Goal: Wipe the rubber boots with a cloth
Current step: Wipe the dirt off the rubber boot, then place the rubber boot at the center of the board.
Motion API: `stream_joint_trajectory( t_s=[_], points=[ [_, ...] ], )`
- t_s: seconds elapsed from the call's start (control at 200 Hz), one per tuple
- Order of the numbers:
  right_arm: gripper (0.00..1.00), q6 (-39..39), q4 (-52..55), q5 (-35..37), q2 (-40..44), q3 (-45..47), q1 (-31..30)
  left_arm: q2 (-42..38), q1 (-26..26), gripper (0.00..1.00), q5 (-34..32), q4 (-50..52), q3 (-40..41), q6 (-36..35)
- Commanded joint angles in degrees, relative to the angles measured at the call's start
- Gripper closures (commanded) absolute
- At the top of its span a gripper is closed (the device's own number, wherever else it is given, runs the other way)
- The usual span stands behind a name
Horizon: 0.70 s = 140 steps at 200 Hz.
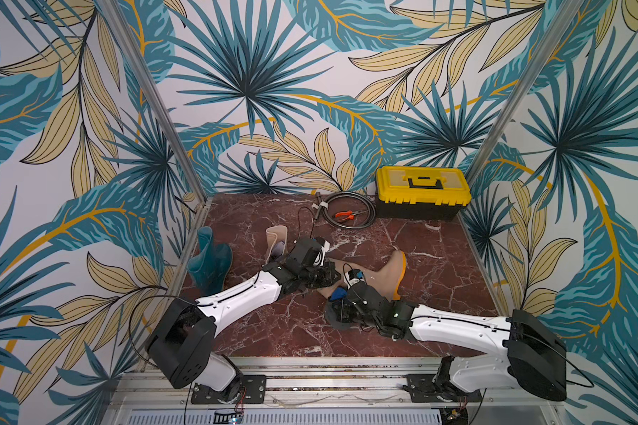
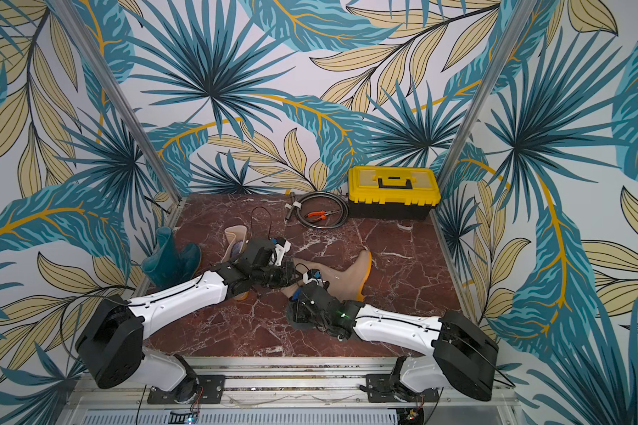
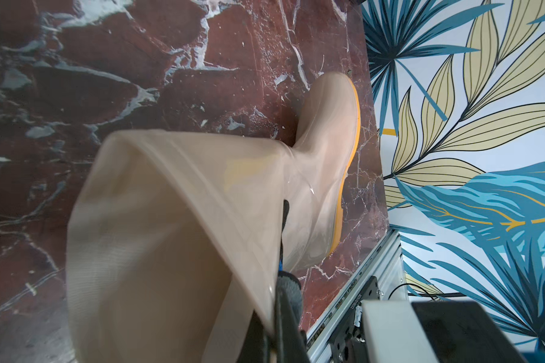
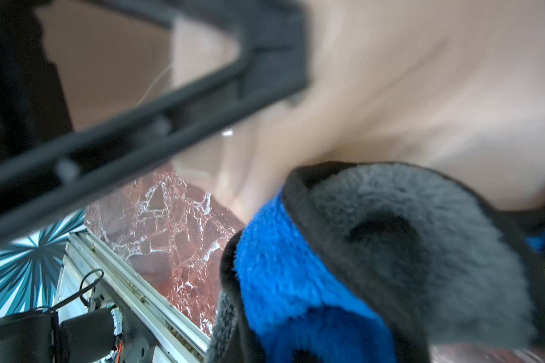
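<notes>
Cloth [image 4: 359, 251], lower right, sits clamped in the right gripper [image 1: 341, 304] against the tan boot [image 1: 382, 276]. Left gripper [image 1: 329, 276], arm outstretched, seems pinched on its rim.

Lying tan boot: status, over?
Left gripper shut on lying tan boot at cuff. Right gripper shut on cloth, cloth against its shaft. Toolbox, pliers well back, nothing blocking.

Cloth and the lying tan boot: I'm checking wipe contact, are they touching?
Touching. The right wrist view shows the cloth pressed against the lying tan boot, no gap between.
</notes>
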<state>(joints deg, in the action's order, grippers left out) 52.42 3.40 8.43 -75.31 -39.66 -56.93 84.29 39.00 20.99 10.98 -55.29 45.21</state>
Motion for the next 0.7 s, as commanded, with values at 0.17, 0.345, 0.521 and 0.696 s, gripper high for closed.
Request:
stream_joint_trajectory(
  t_s=[0.17,0.345,0.521,0.696],
  points=[
    [1.0,12.9,31.9,21.8,34.7,12.2,2.4,-9.0,0.1,1.0,-0.7,2.4,0.2,-2.4],
    [1.0,6.1,38.3,25.1,45.3,8.7,2.5,-13.8,0.2,1.0,-0.5,8.8,-4.6,-5.7],
    [1.0,-0.2,40.9,25.7,42.4,4.2,2.5,-14.7,2.6,1.0,-1.1,13.4,-12.0,-7.4],
    [1.0,-5.2,38.0,23.2,37.8,2.5,2.5,-16.2,4.2,1.0,-8.5,18.6,-15.1,-9.8]
  ],
)
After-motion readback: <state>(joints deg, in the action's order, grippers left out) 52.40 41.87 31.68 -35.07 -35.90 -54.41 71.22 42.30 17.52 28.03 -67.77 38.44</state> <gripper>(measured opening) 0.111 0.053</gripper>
